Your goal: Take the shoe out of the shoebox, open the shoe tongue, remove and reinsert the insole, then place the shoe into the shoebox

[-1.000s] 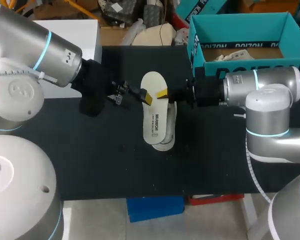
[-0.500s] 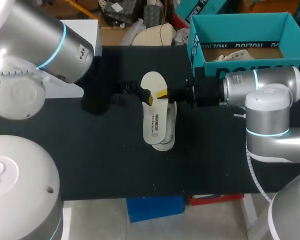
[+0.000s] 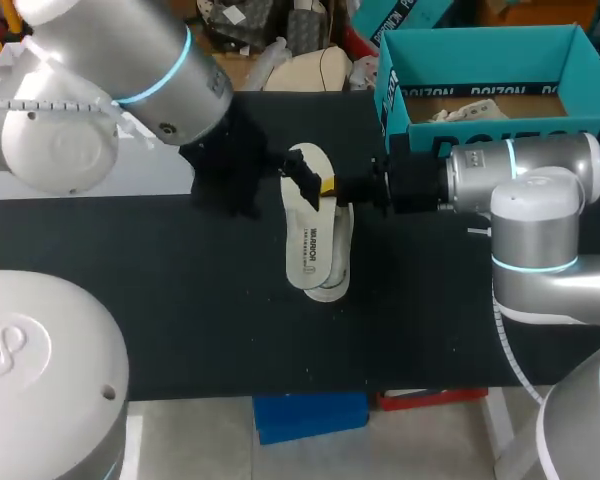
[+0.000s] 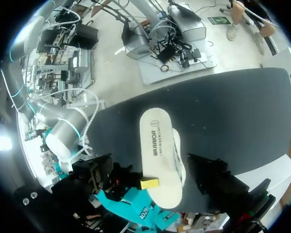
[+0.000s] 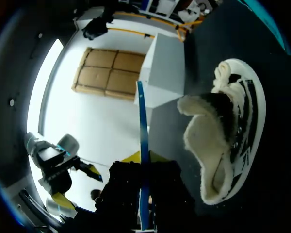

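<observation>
The right tool (image 3: 326,187) grips the edge of the white insole (image 3: 308,240) lying over the shoe (image 5: 228,136) on the desk (image 3: 180,300), while the left tool (image 3: 302,180) is wide open.

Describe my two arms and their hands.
The left arm and right arm are fat glossy silver cylinders with thin light-blue rings at the joints. White toothed strips run along both. Both end in black wrists; the right hand shows a yellow tip.
</observation>
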Action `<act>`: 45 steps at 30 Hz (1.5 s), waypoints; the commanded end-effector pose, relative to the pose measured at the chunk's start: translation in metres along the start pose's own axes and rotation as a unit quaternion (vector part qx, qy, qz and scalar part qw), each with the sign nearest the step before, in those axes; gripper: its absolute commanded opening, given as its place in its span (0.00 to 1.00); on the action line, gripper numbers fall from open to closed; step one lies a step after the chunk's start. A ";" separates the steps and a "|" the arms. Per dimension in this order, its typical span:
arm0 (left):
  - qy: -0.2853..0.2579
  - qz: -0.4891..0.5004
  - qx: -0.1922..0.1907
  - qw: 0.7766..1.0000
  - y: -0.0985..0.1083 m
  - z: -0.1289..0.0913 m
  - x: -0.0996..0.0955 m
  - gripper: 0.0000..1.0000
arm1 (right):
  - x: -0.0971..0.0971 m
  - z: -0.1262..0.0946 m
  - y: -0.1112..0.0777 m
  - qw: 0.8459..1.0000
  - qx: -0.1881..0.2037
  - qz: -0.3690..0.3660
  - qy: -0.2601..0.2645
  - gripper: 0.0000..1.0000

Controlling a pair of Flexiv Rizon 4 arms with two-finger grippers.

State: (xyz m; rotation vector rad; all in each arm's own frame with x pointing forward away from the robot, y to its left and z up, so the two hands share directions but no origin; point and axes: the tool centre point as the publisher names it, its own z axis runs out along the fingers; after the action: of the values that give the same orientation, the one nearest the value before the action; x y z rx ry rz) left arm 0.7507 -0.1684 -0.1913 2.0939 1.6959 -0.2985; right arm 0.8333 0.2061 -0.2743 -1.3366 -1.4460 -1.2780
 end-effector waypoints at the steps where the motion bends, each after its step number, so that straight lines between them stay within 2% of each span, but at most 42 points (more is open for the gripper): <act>1: 0.156 0.000 0.008 0.988 0.004 0.006 -0.007 1.00 | 0.000 0.001 0.000 1.000 -0.001 0.000 -0.001 0.00; 8: 0.186 -0.015 0.015 0.982 -0.005 0.012 -0.003 1.00 | 0.000 0.001 0.000 1.000 -0.001 0.000 -0.001 0.00; 21: 0.198 -0.031 0.040 0.979 -0.017 0.031 -0.006 1.00 | 0.000 0.001 0.000 1.000 -0.001 0.000 -0.001 0.00; 39: 0.177 -0.052 0.024 0.983 -0.014 0.045 -0.016 1.00 | 0.000 0.001 0.000 1.000 -0.001 0.000 -0.001 0.00; 45: 0.185 -0.049 0.016 0.981 -0.003 0.042 -0.015 1.00 | 0.000 0.001 0.000 1.000 -0.001 0.000 -0.001 0.00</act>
State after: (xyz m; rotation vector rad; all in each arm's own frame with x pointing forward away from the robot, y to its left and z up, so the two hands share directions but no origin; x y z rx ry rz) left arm 0.7449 -0.1989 -0.2244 2.1929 2.0127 0.0371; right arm 0.8331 0.2062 -0.2740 -1.3376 -1.4475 -1.2764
